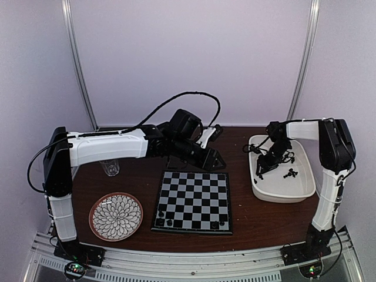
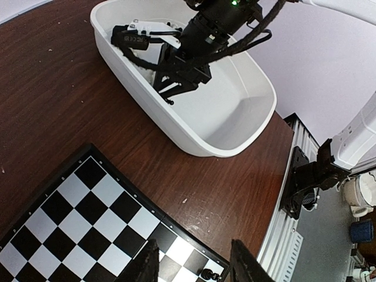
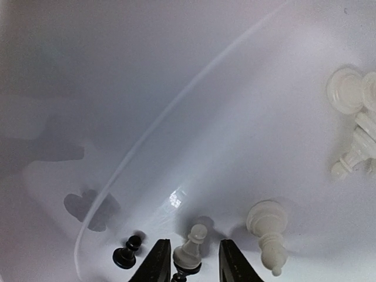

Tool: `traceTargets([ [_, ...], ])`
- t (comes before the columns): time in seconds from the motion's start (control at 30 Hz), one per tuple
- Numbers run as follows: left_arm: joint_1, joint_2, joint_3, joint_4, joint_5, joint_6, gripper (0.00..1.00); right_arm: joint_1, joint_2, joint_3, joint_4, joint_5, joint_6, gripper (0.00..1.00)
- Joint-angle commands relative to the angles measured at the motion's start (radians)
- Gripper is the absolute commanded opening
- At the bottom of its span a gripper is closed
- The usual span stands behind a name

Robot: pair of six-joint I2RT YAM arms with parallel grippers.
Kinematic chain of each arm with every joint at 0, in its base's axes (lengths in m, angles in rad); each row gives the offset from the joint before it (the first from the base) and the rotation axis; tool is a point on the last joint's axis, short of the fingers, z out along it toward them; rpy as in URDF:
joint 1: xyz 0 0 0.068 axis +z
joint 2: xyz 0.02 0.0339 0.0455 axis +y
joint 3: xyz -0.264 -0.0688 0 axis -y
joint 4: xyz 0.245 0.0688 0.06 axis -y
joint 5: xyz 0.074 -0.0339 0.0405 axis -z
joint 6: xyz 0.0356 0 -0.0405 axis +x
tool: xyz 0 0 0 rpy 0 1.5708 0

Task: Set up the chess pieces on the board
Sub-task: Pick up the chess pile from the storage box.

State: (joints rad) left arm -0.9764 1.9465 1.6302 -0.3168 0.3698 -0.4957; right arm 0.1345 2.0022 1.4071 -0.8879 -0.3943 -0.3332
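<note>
The board (image 1: 192,201) lies mid-table with a few black chess pieces (image 1: 170,223) on its near row. In the left wrist view one black piece (image 2: 207,274) stands on the board's (image 2: 88,217) corner. My left gripper (image 2: 194,267) hovers open over that corner with nothing between its fingers. My right gripper (image 1: 267,161) is down inside the white tub (image 1: 281,188). Its fingers (image 3: 157,264) straddle a white pawn (image 3: 191,249) that leans by the left finger, with a gap to the right finger. A black pawn (image 3: 126,254) and a fallen white piece (image 3: 269,232) lie beside it.
More white pieces (image 3: 352,117) lie at the tub's back left. A round flower-patterned plate (image 1: 116,216) sits at the front left, and a small glass (image 1: 110,167) stands behind it. The tub's rim (image 2: 194,147) is just beyond the board's corner.
</note>
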Motion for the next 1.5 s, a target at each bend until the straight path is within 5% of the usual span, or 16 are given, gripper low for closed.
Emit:
traceTargets([
  [0.0, -0.005, -0.023, 0.012, -0.006, -0.010, 0.019, 0.42, 0.001, 0.009, -0.048, -0.067, 0.132, 0.030, 0.35],
  [0.17, -0.004, -0.024, 0.011, -0.007, -0.008, 0.021, 0.42, 0.001, -0.030, -0.064, -0.089, 0.169, 0.030, 0.37],
  [0.5, -0.007, -0.030, 0.005, -0.003, -0.011, 0.022, 0.41, -0.009, -0.056, -0.061, -0.077, 0.142, 0.047, 0.20],
  [0.93, -0.008, -0.024, 0.035, 0.028, -0.019, 0.050, 0.42, -0.073, -0.409, -0.084, -0.118, -0.162, -0.021, 0.10],
  [1.47, -0.028, -0.053, 0.005, 0.018, -0.035, 0.048, 0.41, -0.073, -0.123, -0.064, -0.033, 0.118, 0.005, 0.23],
])
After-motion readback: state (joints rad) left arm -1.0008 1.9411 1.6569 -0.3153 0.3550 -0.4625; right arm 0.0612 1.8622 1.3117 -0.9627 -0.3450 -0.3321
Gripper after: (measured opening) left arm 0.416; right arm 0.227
